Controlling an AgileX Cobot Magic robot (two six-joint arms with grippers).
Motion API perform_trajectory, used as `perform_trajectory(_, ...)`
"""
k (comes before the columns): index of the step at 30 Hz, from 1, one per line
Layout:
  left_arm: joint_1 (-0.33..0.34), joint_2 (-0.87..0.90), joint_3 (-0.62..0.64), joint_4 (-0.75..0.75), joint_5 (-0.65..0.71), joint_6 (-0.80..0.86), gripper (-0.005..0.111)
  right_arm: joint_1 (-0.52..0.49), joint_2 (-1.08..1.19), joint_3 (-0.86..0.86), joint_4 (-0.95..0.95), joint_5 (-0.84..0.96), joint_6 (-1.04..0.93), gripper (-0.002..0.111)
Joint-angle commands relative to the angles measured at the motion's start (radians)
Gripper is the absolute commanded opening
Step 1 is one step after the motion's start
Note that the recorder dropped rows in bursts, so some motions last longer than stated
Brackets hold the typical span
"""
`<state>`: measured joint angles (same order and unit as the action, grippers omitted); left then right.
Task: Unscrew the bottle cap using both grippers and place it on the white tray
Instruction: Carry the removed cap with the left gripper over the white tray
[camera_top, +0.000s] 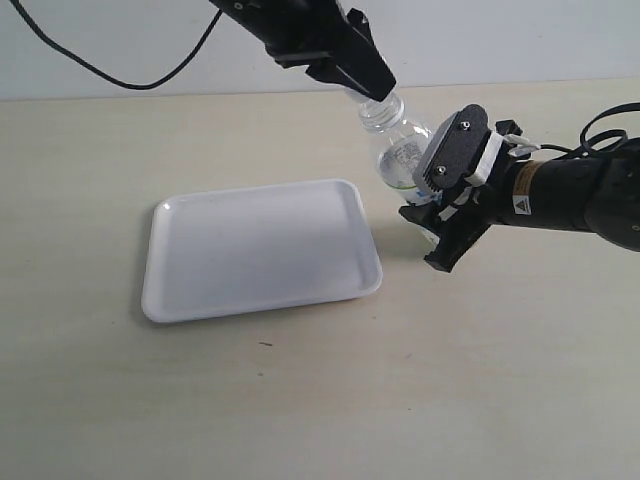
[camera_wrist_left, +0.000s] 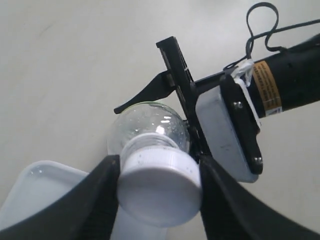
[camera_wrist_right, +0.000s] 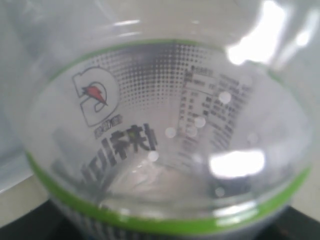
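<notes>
One bottle (camera_top: 398, 150) tilts, its neck pointing up toward the left gripper (camera_top: 374, 92), which pinches its single cap (camera_wrist_left: 160, 190). The right gripper (camera_top: 432, 205) clamps its body. One tray (camera_top: 260, 250) lies beside.

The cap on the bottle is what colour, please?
The cap is white, clearest in the left wrist view.

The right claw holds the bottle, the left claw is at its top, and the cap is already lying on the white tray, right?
No. The bottle cap is not on the white tray; the left wrist view shows it still on the bottle, pinched by the left claw.
</notes>
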<state>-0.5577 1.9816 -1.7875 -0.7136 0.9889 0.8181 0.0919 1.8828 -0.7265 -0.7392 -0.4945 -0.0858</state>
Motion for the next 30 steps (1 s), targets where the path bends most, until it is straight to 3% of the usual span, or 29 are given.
perform_trajectory(1,0.001,-0.029,-0.006,0.07,0.049,0.06,0.0,-0.004,0.017,0.01,-0.02,0.103,0.002,0.0)
perform_trajectory(9,0.001,-0.051,-0.006,0.392,0.179,0.163,0.0,-0.004,0.017,0.01,-0.02,0.103,0.004,0.0)
perform_trajectory(19,0.001,0.009,-0.004,0.438,0.188,0.303,0.0,-0.004,0.017,0.01,0.034,0.099,0.006,0.0)
perform_trajectory(30,-0.003,0.111,0.073,0.449,0.185,0.303,0.0,-0.004,0.017,0.01,0.034,0.097,0.003,0.0)
